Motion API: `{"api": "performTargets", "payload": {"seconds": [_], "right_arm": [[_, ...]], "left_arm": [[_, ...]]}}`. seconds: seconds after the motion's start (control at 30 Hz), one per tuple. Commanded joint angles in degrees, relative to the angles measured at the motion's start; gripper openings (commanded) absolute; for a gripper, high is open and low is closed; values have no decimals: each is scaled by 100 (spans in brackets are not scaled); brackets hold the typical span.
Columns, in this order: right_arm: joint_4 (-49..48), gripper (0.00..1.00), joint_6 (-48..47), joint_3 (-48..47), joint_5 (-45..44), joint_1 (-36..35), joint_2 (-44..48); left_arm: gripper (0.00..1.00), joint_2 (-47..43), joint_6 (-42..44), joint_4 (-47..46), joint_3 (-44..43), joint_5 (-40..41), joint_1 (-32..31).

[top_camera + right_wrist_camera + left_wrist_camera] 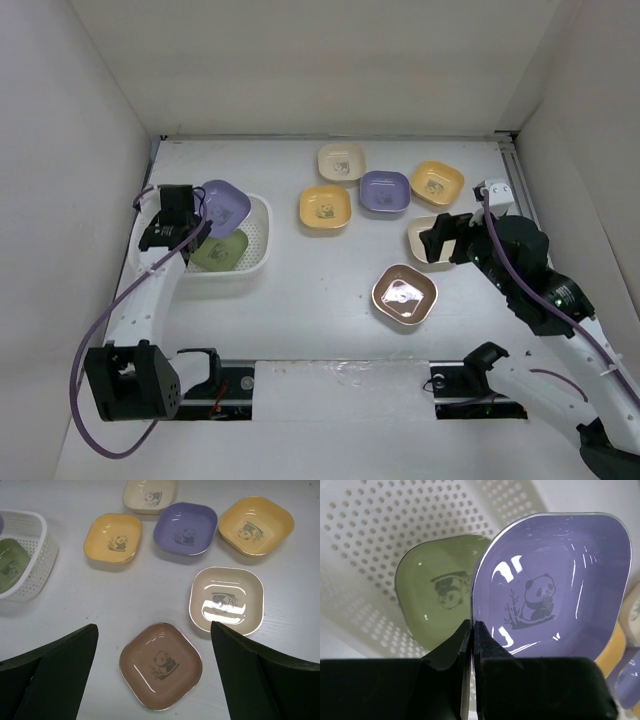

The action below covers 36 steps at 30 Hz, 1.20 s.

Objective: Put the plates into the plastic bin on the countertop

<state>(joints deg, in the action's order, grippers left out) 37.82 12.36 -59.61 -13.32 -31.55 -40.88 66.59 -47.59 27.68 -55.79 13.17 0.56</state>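
My left gripper (197, 216) is shut on the rim of a purple plate (223, 204), held tilted over the white plastic bin (262, 240); the wrist view shows the jaws (472, 630) pinching the plate (555, 590). A green plate (222, 250) lies in the bin (365, 540). My right gripper (447, 240) is open and empty above the countertop, between the beige plate (227, 600) and the brown plate (161, 666). On the countertop also lie two orange-yellow plates (325, 208) (437, 183), a purple plate (385, 192) and a cream plate (341, 162).
White walls enclose the countertop (300, 300) on three sides. A metal rail (340, 385) with the arm bases runs along the near edge. A purple cable (85, 350) loops beside the left arm.
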Motion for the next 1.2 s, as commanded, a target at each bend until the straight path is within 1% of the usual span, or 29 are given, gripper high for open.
{"api": "performTargets", "payload": {"seconds": [0.0, 0.07, 0.23, 0.37, 0.4, 0.5, 0.53, 0.57, 0.6, 0.63, 0.67, 0.73, 0.77, 0.8, 0.87, 0.9, 0.93, 0.97, 1.0, 1.03, 1.1, 1.13, 1.17], "right_arm": [[-460, 100, -85, 38, 234, 9, 45], [-460, 100, -85, 38, 234, 9, -7], [-460, 100, -85, 90, 234, 9, -7], [-513, 100, -85, 90, 338, 9, -7], [-565, 100, -85, 90, 339, 9, -7], [-566, 100, -85, 152, 339, 9, -60], [-566, 100, -85, 152, 339, 9, -60], [-566, 100, -85, 152, 339, 9, -60], [-566, 100, -85, 152, 339, 9, -60], [-566, 100, -85, 152, 339, 9, -60], [-566, 100, -85, 100, 339, 9, -60], [-513, 100, -85, 99, 339, 9, -7], [-513, 100, -85, 99, 339, 9, -7], [-513, 100, -85, 99, 339, 9, -7], [-513, 100, -85, 99, 339, 9, -7], [-513, 100, -85, 99, 339, 9, -7], [-513, 100, -85, 99, 339, 9, -7], [-513, 100, -85, 99, 339, 9, -7], [-513, 100, -85, 47, 269, 9, -60], [-513, 100, -85, 46, 208, 9, -60], [-443, 100, -137, -15, 85, 9, -60], [-443, 100, -137, -93, -20, 9, -121], [-364, 100, -137, -181, -74, 9, -122]], "left_arm": [[0, -268, -214, -385, 498, -60, 128], [0, -331, -215, -605, 726, -191, 129], [0, -426, -443, -614, 1174, -192, 129], [0, -717, -576, -825, 1579, 45, 129], [1, -717, -645, -878, 1580, 106, 129], [8, -779, -646, -879, 1650, 168, 129], [20, -779, -646, -879, 1598, 221, 129], [29, -779, -646, -809, 1598, 221, 129], [44, -779, -646, -808, 1519, 221, 129], [51, -779, -698, -721, 1518, 221, 129], [63, -779, -699, -668, 1458, 221, 129], [82, -980, -699, -545, 1378, 273, 129], [96, -1068, -699, -545, 1291, 335, 129], [100, -1252, -699, -458, 1159, 388, 129], [100, -1420, -497, -457, 1009, 388, 129], [100, -1481, -410, -518, 913, 223, 77], [100, -1560, -278, -623, 781, 99, -150], [100, -1561, -120, -911, 719, -32, -300], [100, -1387, 21, -992, 571, -373, -563], [100, -1237, 153, -1132, 491, -637, -565], [100, -869, 320, -1422, 315, -999, -1073], [100, -658, 538, -1528, 227, -1114, -1371], [100, -186, 645, -1529, -69, -976, -2166]]}}
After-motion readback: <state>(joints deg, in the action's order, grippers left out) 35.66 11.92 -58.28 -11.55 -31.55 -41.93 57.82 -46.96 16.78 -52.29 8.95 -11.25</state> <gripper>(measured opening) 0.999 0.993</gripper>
